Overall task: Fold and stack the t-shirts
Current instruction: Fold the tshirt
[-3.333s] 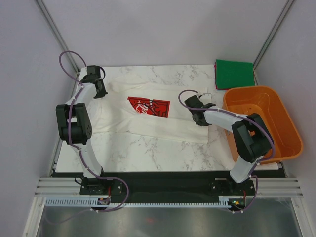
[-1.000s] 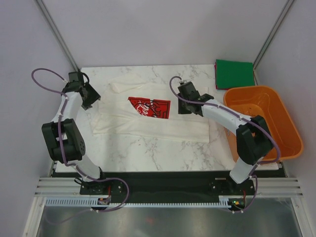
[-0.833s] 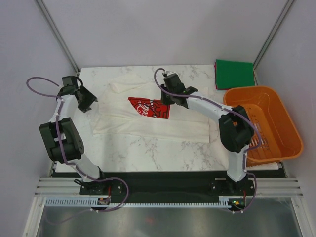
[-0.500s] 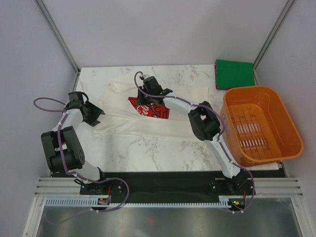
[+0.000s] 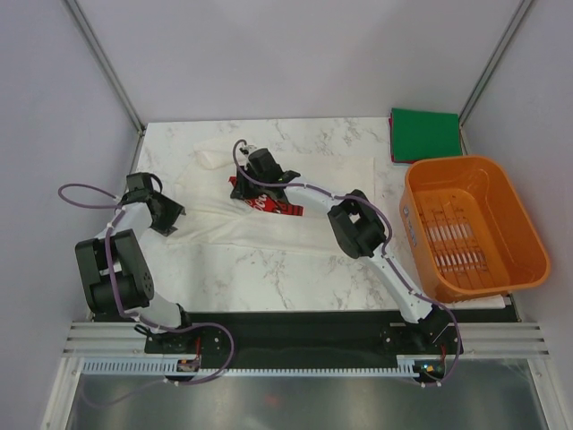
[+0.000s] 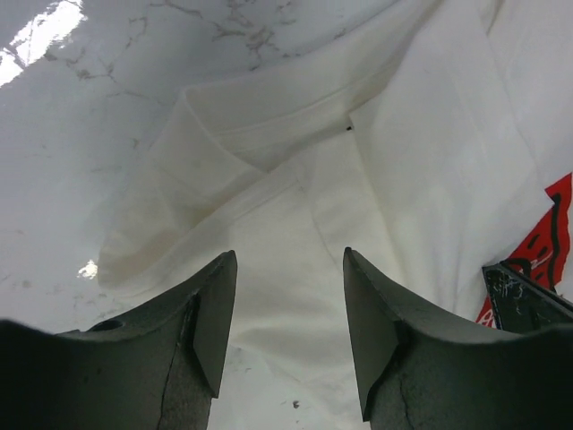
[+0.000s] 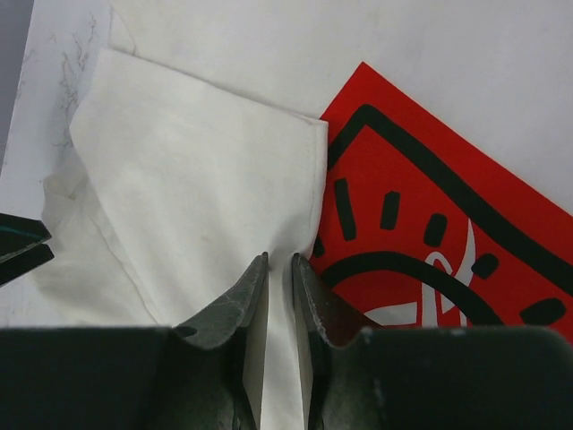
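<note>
The white t-shirt lies spread on the marble table, its red print partly covered. My right gripper reaches far left over it. In the right wrist view it is shut on a folded flap of the white t-shirt beside the red print. My left gripper hovers at the shirt's left edge. Its jaws stand open over the white t-shirt, holding nothing. The dark green t-shirt lies folded square at the back right corner.
An orange slatted basket stands at the right edge of the table. The right arm stretches across the middle of the table over the shirt. Grey walls close in on both sides.
My right gripper has swept from the shirt's right side to the left, drawing a white flap over part of the print. The left gripper has moved toward me along the shirt's left edge.
</note>
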Controlling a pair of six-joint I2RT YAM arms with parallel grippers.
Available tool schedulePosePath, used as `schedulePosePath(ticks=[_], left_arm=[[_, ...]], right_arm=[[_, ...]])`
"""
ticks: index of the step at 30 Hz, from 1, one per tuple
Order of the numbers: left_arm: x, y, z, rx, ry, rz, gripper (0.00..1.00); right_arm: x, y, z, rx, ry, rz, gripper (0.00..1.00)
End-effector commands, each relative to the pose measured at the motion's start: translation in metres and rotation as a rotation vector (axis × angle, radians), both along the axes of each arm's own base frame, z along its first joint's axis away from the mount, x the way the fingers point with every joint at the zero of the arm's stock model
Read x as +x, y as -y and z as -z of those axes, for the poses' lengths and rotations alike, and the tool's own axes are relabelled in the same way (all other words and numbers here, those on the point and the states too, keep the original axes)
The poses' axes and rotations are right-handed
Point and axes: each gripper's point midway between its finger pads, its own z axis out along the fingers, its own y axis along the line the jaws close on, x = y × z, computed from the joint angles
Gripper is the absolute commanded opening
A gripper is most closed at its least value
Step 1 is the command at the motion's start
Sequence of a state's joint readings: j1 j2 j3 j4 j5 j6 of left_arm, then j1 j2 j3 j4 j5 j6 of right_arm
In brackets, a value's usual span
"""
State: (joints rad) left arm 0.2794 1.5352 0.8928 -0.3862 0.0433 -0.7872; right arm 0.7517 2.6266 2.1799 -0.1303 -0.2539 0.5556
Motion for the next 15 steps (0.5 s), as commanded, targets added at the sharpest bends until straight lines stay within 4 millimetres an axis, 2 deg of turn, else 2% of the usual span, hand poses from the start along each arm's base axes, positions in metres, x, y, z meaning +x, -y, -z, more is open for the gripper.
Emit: schedulePosePath(ticks=[1, 3, 4, 7, 8, 10, 13, 15], left_arm=[[-0.004, -0.019, 0.011, 0.081, -0.04, -0.042, 0.58], [-0.009, -0.028, 0.019, 0.121, -0.081, -0.055, 0.58], [-0.01, -0.031, 0.021, 0.132, -0.096, -0.062, 0.58], [-0.02, -0.044, 0.032, 0.176, -0.179, -0.086, 0.58], [-0.021, -0.049, 0.032, 0.186, -0.188, -0.098, 0.58], [-0.025, -0.054, 0.034, 0.204, -0.214, -0.104, 0.58], [-0.027, -0.06, 0.036, 0.224, -0.235, -0.113, 0.58], [-0.028, -0.062, 0.034, 0.236, -0.238, -0.116, 0.58]], right_arm=[[-0.002, -0.012, -0.004, 0.024, 0.018, -0.011, 0.24], [0.004, -0.007, -0.006, 0.002, 0.044, 0.018, 0.16], [0.008, -0.005, -0.009, -0.004, 0.054, 0.032, 0.08], [0.019, 0.001, -0.023, -0.012, 0.1, 0.073, 0.0], [0.023, 0.002, -0.032, -0.005, 0.116, 0.086, 0.0], [0.028, 0.007, -0.038, -0.007, 0.137, 0.116, 0.0], [0.034, 0.019, -0.043, -0.013, 0.159, 0.177, 0.0], [0.034, 0.028, -0.04, -0.026, 0.153, 0.203, 0.0]])
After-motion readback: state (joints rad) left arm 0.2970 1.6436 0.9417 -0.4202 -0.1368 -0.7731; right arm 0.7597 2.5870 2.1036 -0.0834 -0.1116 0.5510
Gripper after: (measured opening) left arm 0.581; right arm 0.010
